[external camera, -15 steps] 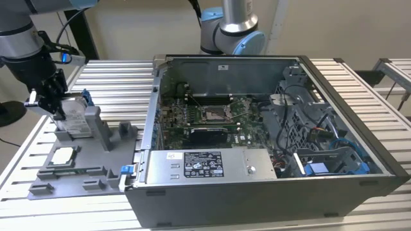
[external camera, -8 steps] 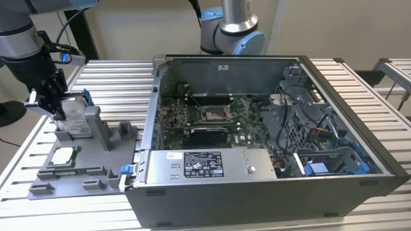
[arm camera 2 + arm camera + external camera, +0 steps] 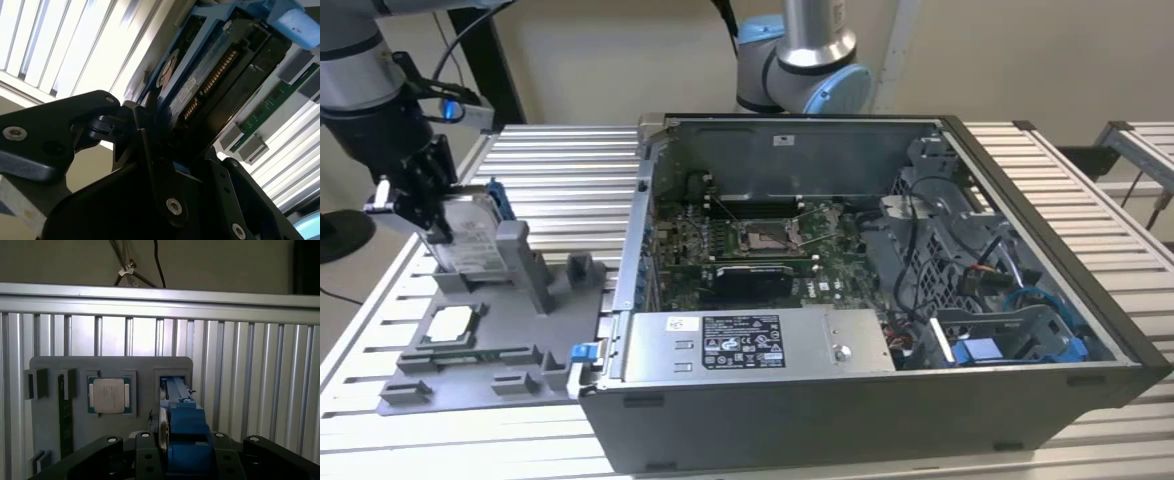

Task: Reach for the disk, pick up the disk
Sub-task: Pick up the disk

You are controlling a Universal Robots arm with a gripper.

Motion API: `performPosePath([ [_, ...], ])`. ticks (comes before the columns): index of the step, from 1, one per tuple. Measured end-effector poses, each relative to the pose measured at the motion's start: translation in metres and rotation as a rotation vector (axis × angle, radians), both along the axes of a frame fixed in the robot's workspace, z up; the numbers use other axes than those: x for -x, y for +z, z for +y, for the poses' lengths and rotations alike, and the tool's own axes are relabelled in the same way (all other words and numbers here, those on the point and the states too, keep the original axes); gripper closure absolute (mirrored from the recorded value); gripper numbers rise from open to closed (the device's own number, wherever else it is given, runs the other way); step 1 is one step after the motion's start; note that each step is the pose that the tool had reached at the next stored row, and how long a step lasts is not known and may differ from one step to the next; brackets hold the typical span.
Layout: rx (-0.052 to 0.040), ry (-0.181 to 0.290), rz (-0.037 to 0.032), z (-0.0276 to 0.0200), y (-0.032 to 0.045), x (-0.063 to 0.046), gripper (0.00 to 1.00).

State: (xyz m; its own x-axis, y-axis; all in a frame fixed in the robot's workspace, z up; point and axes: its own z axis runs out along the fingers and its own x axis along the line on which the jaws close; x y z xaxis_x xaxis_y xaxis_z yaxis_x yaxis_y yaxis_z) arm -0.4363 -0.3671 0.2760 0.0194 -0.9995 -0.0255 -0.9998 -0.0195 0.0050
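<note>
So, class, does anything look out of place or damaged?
Nothing stands out. The disk stands on edge in a slot of the grey tray, pincer at its top; the chip lies flat.

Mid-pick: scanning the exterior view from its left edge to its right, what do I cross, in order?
Tool → disk → blue clip on the computer case's corner → power supply box → blue drive cage.
</note>
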Motion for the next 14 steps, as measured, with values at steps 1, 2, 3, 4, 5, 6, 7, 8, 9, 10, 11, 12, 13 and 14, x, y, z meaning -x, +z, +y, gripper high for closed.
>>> performPosePath([
  [1,-0.0001,0.0,-0.0002,0.0,0.0022,0.0,1.0],
  [2,0.0,0.0,-0.0001,0.0,0.0045,0.0,1.0],
  [3,0.0,0.0,-0.0001,0.0,0.0065,0.0,1.0],
  [4,0.0,0.0,-0.0001,0.0,0.0082,0.0,1.0],
  [5,0.0,0.0,0.0,0.0,0.0099,0.0,1.0],
  [6,0.0,0.0,-0.0001,0.0,0.0115,0.0,1.0],
  [7,0.0,0.0,0.0,0.0,0.0133,0.0,1.0],
  [8,0.0,0.0,0.0,0.0,0.015,0.0,1.0],
  [9,0.0,0.0,0.0,0.0,0.0168,0.0,1.0],
  [10,0.0,0.0,-0.0001,0.0,0.0183,0.0,1.0],
  [11,-0.0001,0.0,-0.0001,0.0,0.0198,0.0,1.0],
  [12,0.0,0.0,0.0,0.0,0.0215,0.0,1.0],
  [13,0.0,0.0,0.0,0.0,0.0232,0.0,1.0],
  [14,0.0,0.0,0.0,0.0,0.025,0.0,1.0],
])
